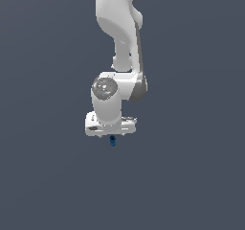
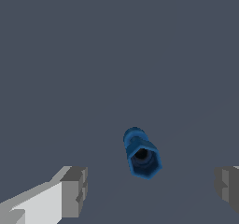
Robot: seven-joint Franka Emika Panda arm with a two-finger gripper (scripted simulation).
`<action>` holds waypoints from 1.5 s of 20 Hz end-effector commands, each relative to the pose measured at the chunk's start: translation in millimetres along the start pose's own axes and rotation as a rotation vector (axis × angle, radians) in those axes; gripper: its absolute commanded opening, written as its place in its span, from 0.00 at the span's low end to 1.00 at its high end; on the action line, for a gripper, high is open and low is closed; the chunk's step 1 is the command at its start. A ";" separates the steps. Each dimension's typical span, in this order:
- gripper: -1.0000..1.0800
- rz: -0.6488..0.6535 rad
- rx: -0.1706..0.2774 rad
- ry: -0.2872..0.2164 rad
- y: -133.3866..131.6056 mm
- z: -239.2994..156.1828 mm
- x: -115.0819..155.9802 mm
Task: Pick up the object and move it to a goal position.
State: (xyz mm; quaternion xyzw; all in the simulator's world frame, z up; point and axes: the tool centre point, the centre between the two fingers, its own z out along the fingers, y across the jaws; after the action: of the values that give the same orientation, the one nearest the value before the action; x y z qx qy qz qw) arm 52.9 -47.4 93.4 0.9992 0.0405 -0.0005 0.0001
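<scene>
The object [image 1: 113, 140] is a tiny blue blob, dark and bright blue, showing just under the white hand in the exterior view. In the wrist view the object [image 2: 141, 153] appears as a small blue tube with a dark hexagonal opening, standing upright on the grey floor. My gripper [image 2: 151, 188] is open, its grey fingertips [image 2: 74, 190] wide apart on either side of the object, neither one touching it. In the exterior view the hand hides the fingers, and the gripper [image 1: 111, 134] hangs directly over the object.
The white arm [image 1: 117, 37] comes down from the top of the exterior view. Around it lies a plain dark grey floor [image 1: 191, 176] with no other objects in view.
</scene>
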 end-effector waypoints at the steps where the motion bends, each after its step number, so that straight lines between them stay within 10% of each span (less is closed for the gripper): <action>1: 0.96 -0.001 0.000 0.001 -0.3 0.1 0.2; 18: 0.96 -0.002 0.000 0.001 0.5 50.6 0.9; 19: 0.00 -0.002 0.000 0.001 0.5 50.6 0.9; 30: 0.00 -0.002 0.000 0.001 0.4 50.5 0.8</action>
State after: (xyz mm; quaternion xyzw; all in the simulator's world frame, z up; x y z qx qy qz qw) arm 53.7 -47.8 42.7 0.9991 0.0413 -0.0002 0.0000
